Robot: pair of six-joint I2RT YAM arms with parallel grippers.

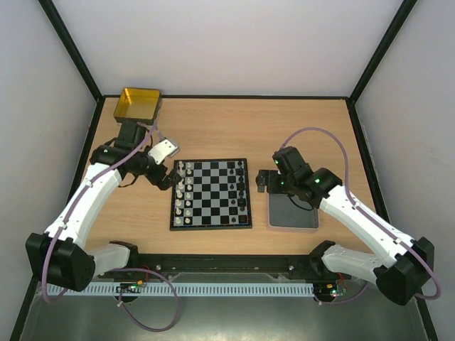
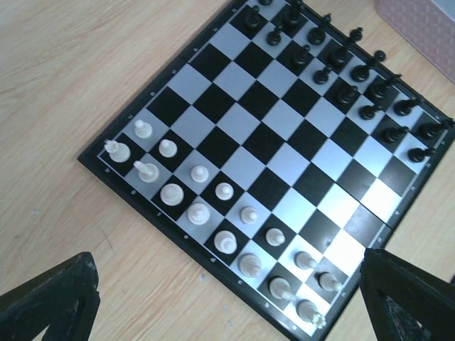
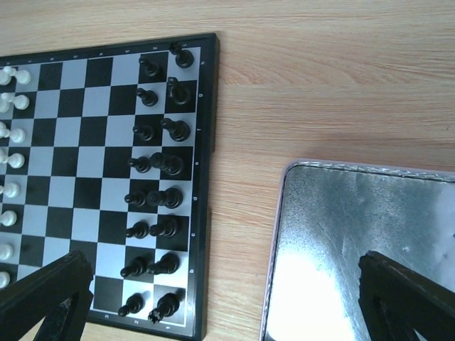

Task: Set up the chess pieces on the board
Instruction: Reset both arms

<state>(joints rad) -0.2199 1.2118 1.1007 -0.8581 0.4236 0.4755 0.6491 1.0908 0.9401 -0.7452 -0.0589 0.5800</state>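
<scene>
board (image 1: 211,193) | between left pincer (image 1: 168,182) and right pincer (image 1: 261,182) | both spread wide

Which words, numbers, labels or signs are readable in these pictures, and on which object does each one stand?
No text can be read in any view.
Border of the board: tiny pale marks along the edges, too small to read.
Yellow tin and grey tray: no lettering visible.
</scene>
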